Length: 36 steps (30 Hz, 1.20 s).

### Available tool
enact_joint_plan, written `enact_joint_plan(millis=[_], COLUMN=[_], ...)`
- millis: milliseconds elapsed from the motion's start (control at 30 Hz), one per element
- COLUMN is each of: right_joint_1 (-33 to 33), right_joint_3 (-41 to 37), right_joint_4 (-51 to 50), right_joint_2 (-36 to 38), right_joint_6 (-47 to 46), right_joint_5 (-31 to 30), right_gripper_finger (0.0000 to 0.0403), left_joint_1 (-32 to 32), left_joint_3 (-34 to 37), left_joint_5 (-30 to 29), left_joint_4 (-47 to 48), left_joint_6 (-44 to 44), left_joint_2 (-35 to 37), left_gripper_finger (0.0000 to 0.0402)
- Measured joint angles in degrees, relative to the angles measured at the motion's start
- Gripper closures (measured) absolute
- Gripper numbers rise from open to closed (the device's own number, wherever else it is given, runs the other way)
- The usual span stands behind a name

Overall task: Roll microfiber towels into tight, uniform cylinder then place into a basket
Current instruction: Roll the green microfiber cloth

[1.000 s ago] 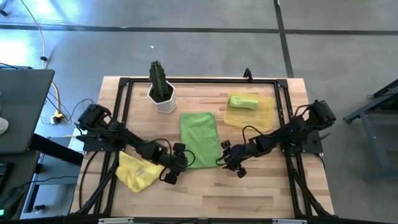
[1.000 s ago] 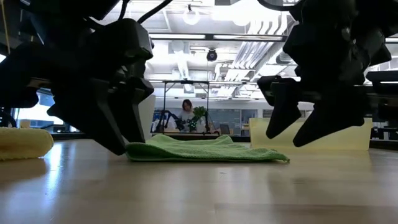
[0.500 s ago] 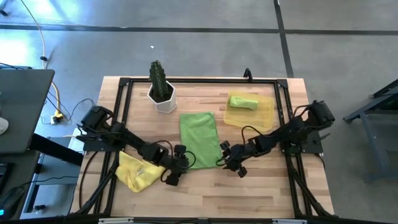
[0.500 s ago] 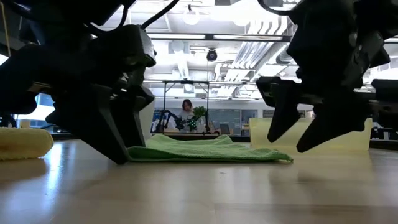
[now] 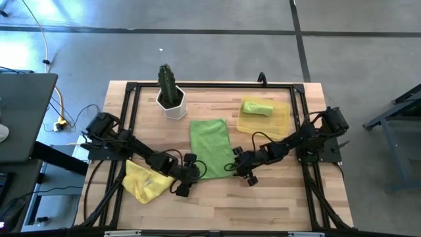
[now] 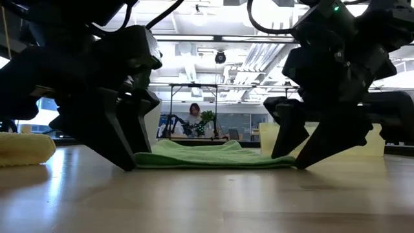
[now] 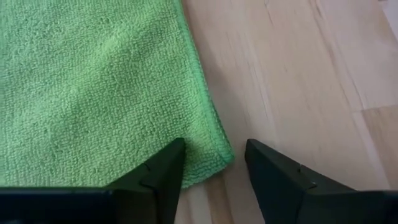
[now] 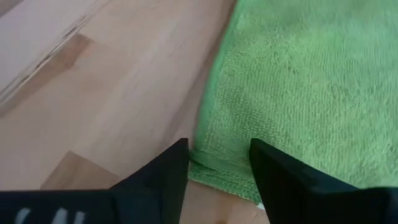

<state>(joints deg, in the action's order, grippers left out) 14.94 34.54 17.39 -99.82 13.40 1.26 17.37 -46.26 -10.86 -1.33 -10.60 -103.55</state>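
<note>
A lime green towel (image 5: pixel 210 148) lies spread flat on the table's middle. My left gripper (image 5: pixel 189 172) stands open at its near left corner (image 7: pixel 217 155), one finger over the cloth and one over bare wood. My right gripper (image 5: pixel 237 168) stands open at the near right corner (image 8: pixel 214 163) in the same way. In the low view both grippers' fingertips are down at table level at the towel's two ends (image 6: pixel 132 162) (image 6: pixel 291 158). A rolled green towel (image 5: pixel 256 107) lies in the yellow basket (image 5: pixel 279 122) at the far right. A yellow towel (image 5: pixel 146 181) lies crumpled at the near left. My left gripper slants down from the left with the towel's near left corner between its open fingers; one fingertip (image 7: pixel 171 158) is over the cloth, and I cannot tell whether it touches. My right gripper stands likewise at the near right corner, one fingertip (image 8: pixel 264 155) over the cloth; I cannot tell whether it touches.
A white pot with a green cactus (image 5: pixel 171 92) stands at the far left, just beyond the towel's far left corner. A black frame (image 5: pixel 210 84) runs around the table's edges. Bare wood (image 5: pixel 217 204) lies between the grippers and the near edge.
My right gripper has come down at the towel's near right corner; its fingertips now stand at table level there. The towel lies as it did.
</note>
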Motion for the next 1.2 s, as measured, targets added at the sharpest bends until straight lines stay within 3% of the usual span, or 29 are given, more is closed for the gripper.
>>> enact_joint_plan(millis=[367, 533, 867, 1200], right_joint_1=[-0.1, -0.6, -3.1, -5.6], right_joint_3=[0.0, 0.4, 3.9, 7.1], right_joint_4=[-1.0, -0.9, -6.5, -9.0], right_joint_2=[-0.2, -0.2, 1.9, 2.2], right_joint_6=[-5.9, -9.4, -13.6, -21.1], right_joint_5=[-2.3, -0.1, 9.2, 13.1], right_gripper_finger=[0.0393, 0.039, 0.0401, 0.0402], left_joint_1=[1.3, 2.6, 2.5, -0.4], left_joint_3=[0.0, 0.3, 0.2, 0.2], left_joint_5=[-3.2, -3.9, -3.0, -1.3], left_joint_4=[-0.3, -2.2, -0.5, 2.9], left_joint_6=[-1.2, -2.4, -12.4, -31.3], left_joint_2=[-0.1, 0.4, 5.6, 6.6], left_gripper_finger=[0.0361, 0.0396, 0.0393, 0.0392])
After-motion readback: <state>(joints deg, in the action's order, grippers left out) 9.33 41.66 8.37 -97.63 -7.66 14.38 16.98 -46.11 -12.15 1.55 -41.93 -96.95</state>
